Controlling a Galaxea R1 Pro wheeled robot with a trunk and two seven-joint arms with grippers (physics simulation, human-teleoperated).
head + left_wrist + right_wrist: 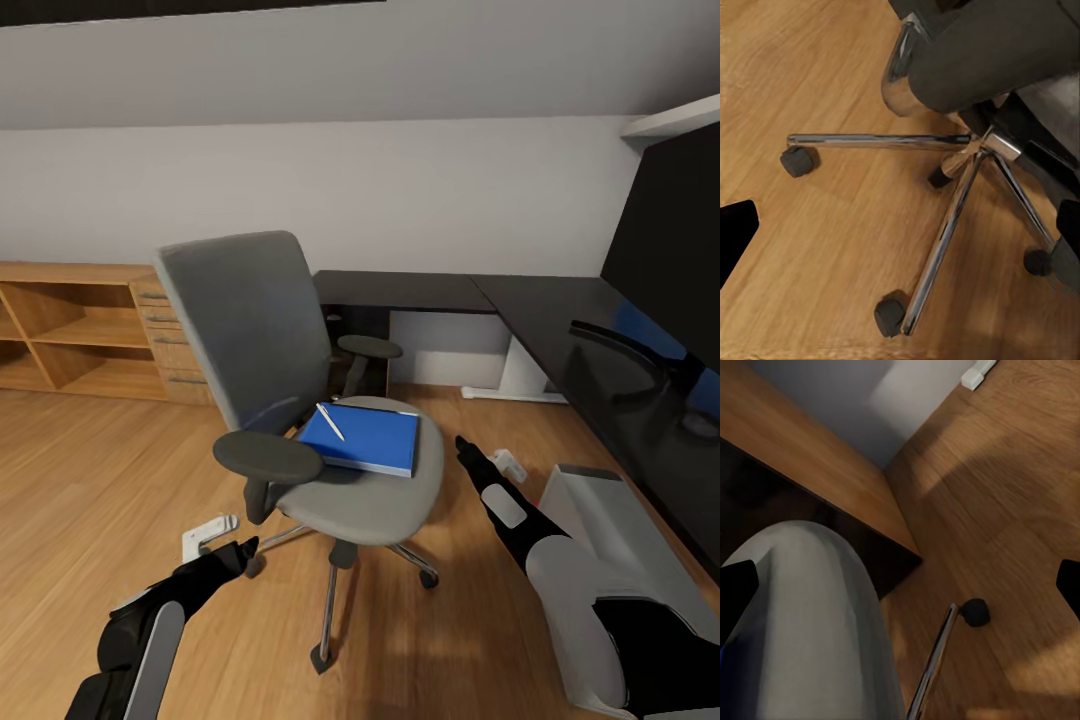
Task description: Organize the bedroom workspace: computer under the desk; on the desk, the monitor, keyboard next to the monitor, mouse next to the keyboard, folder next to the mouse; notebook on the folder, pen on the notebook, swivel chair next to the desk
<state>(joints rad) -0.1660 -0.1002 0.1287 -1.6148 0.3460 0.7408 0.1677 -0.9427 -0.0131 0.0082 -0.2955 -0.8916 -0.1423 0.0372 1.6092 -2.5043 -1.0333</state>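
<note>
The swivel chair [300,400] stands mid-floor, its grey seat turned toward me. On the seat lies the blue folder [365,438] with the white pen [331,421] across its far left corner. The black desk [420,290] runs along the back wall and down the right side, and the monitor [675,240] stands on its right wing. The pale computer [600,505] sits on the floor beside that wing. My left gripper [245,548] is open, low by the chair's chrome base [960,195]. My right gripper [465,447] is open just right of the seat [810,622]. Keyboard, mouse and notebook are out of view.
A light-wood shelf and drawer chest [90,330] stands at the back left. Small white parts show on my left gripper [208,535] and on my right gripper [510,463]. Castors [797,161] stick out around the chair. Open wood floor stretches left of the chair.
</note>
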